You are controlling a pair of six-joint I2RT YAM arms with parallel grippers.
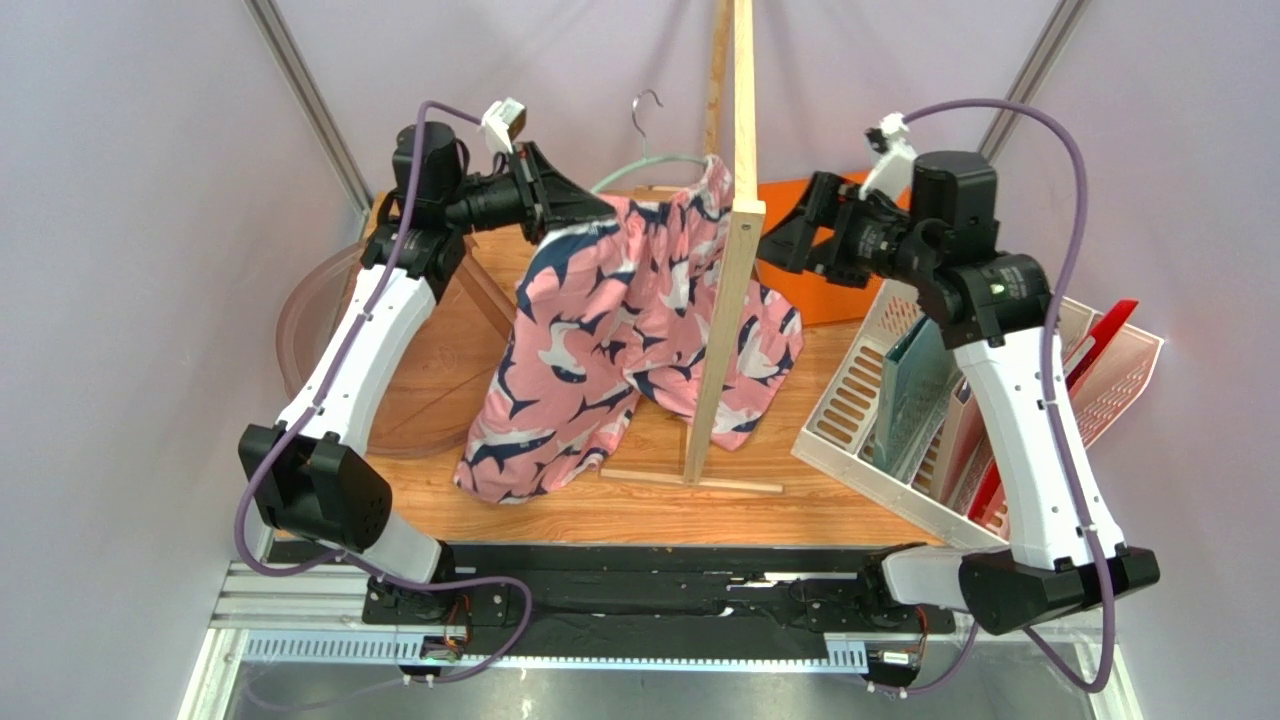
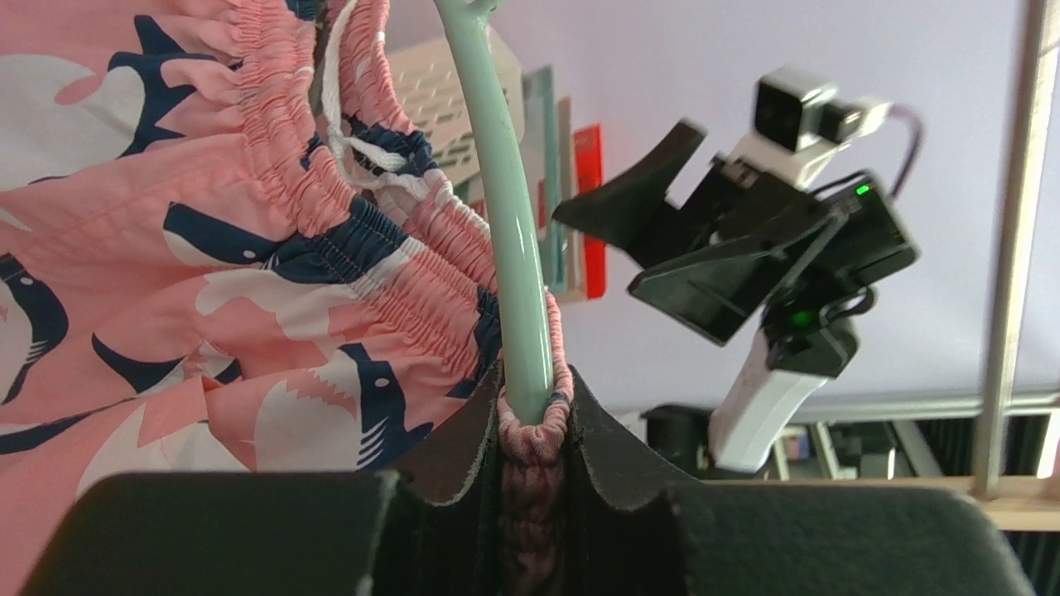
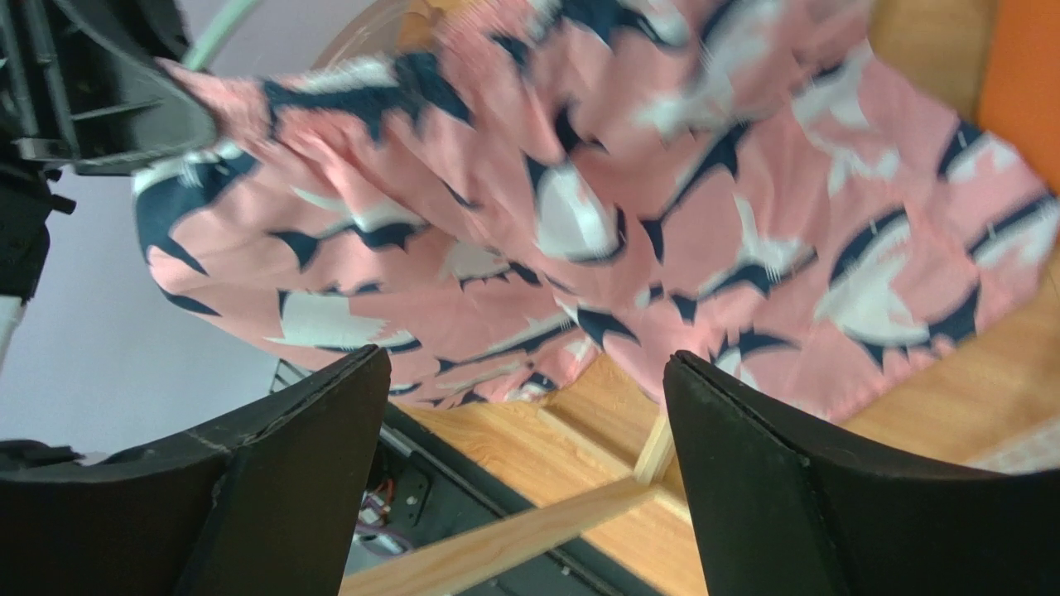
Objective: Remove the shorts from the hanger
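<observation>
We see the left tool (image 1: 589, 210) clamped together on the gathered waistband of the shorts (image 1: 601, 345), at the spot where one curved arm of the mint hanger (image 2: 513, 224) runs down into the fabric between its fingers (image 2: 467, 447). From that grip the pink, shark-printed shorts hang down and away from the tool, and their legs rest on the wooden bench (image 1: 631, 503). The far side of the waistband reaches the tall pale wooden stand (image 1: 732, 270), which rises between the two tools. Just past the stand, the right tool (image 3: 525, 360) faces the shorts with its fingers wide apart and nothing between them. Behind that tool lies a flat orange board (image 1: 819, 293), and below its arm stands a white rack (image 1: 857, 405) of upright boards.
</observation>
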